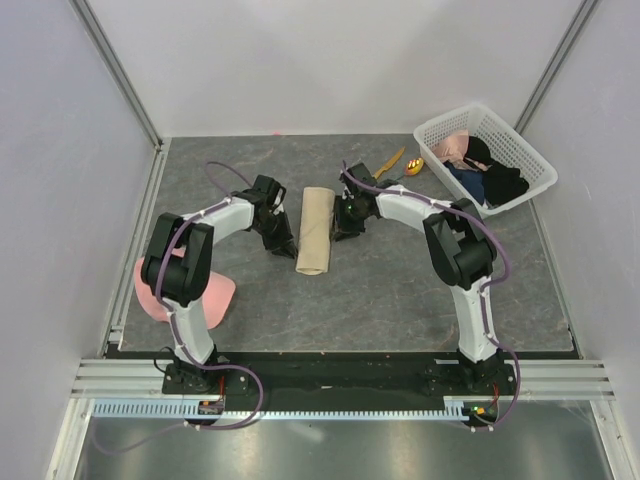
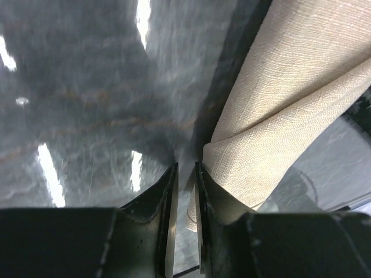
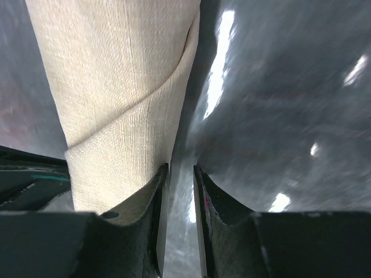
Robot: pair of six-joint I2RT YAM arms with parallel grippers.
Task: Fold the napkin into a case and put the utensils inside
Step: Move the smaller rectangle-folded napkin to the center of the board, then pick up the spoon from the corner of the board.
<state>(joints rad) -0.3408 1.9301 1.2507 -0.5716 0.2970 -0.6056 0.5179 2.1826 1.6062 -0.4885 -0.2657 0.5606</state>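
The napkin [image 1: 314, 231] lies folded into a long narrow beige strip in the middle of the table, between both arms. My left gripper [image 1: 284, 244] is low at its left edge, near the strip's near end. In the left wrist view the napkin [image 2: 290, 87] lies just right of my left gripper [image 2: 185, 168], whose jaws stand narrowly open with an edge of the napkin showing between them. My right gripper [image 1: 345, 226] is at the strip's right edge. In its wrist view the napkin [image 3: 116, 87] lies left of my right gripper [image 3: 181, 168], also narrowly open but on nothing. The utensils, an orange knife [image 1: 389, 163] and a spoon [image 1: 413, 166], lie at the back.
A white basket [image 1: 536, 163] holding dark and pink clothes stands at the back right, just beyond the utensils. A pink cap [image 1: 215, 292] lies at the near left beside the left arm's base. Walls close off the table on three sides.
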